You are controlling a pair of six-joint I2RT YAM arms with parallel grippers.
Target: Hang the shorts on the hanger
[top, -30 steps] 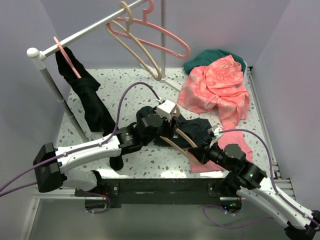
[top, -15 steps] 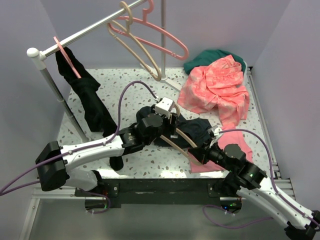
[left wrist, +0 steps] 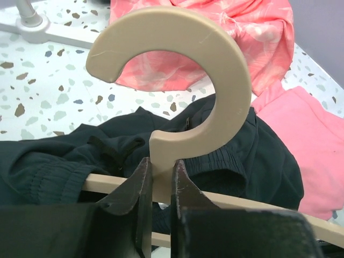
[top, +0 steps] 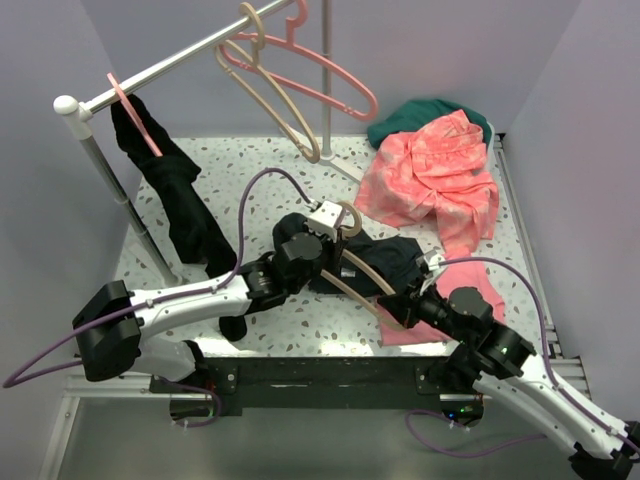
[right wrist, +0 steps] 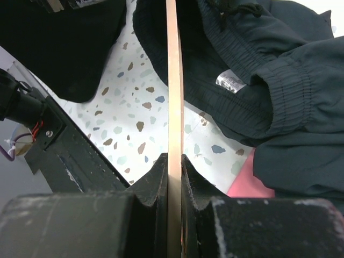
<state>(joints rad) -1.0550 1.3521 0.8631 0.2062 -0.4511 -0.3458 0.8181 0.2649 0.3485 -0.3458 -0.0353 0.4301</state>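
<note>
The beige hanger (top: 362,281) lies slanted over the dark shorts (top: 398,258) in the middle of the table. My left gripper (top: 336,226) is shut on the hanger's neck just under its rounded hook (left wrist: 226,70); both fingers (left wrist: 141,183) press the neck's sides. The shorts (left wrist: 258,156) lie crumpled under and behind the hanger's bar. My right gripper (right wrist: 172,161) is shut on the thin edge of the hanger (right wrist: 172,80) at its near end, and appears in the top view as the right gripper (top: 396,306). The shorts' elastic waistband and white label (right wrist: 228,81) lie right of that bar.
A clothes rack's rail (top: 170,68) crosses the back left, with pink hangers (top: 330,92) and a second beige one on it. A long black garment (top: 180,205) hangs at its left end. Coral cloth (top: 435,170) over teal cloth (top: 412,110) sits back right; a pink folded cloth (top: 482,290) lies near my right arm.
My left gripper has closed from open onto the hanger's neck after shifting slightly toward the hook. The right gripper keeps its hold on the hanger and has not moved.
</note>
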